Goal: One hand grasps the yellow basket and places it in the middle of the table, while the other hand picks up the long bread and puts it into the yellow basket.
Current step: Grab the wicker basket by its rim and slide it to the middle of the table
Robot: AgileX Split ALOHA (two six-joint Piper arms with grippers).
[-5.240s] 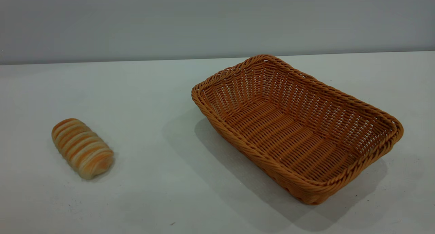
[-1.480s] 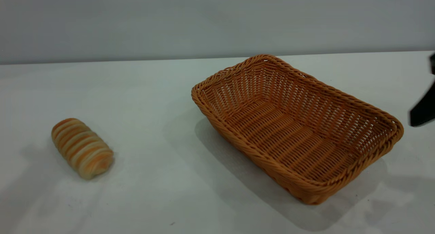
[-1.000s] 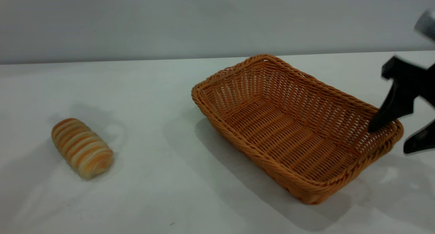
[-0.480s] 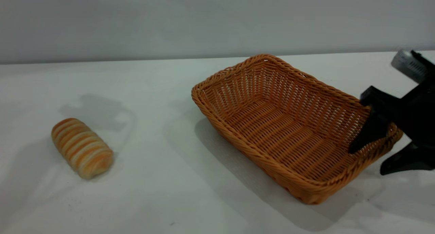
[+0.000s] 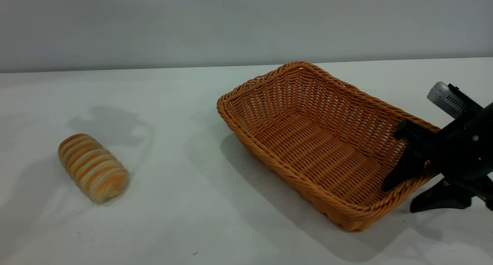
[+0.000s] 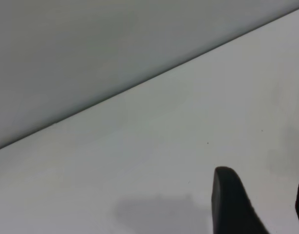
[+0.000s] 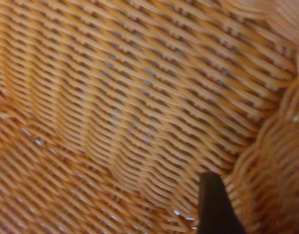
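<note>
The yellow basket (image 5: pixel 316 141) is a large orange-tan wicker basket on the white table (image 5: pixel 185 218), right of centre. The long bread (image 5: pixel 92 166), striped orange and cream, lies far left on the table, apart from the basket. My right gripper (image 5: pixel 399 198) is open and straddles the basket's right end wall, one finger inside and one outside. In the right wrist view the basket weave (image 7: pixel 115 97) fills the picture, with one dark finger (image 7: pixel 215 207) against the wall's inner side. My left gripper (image 6: pixel 261 195) is open over bare table, out of the exterior view.
A grey wall runs behind the table's far edge (image 5: pixel 154 69). A shadow (image 5: pixel 111 122) lies on the table just behind the bread. Bare tabletop separates the bread and the basket.
My right gripper has come in from the right and dropped lower, one finger now deeper inside the basket's right end. A shadow has appeared behind the bread. Basket and bread have not moved.
</note>
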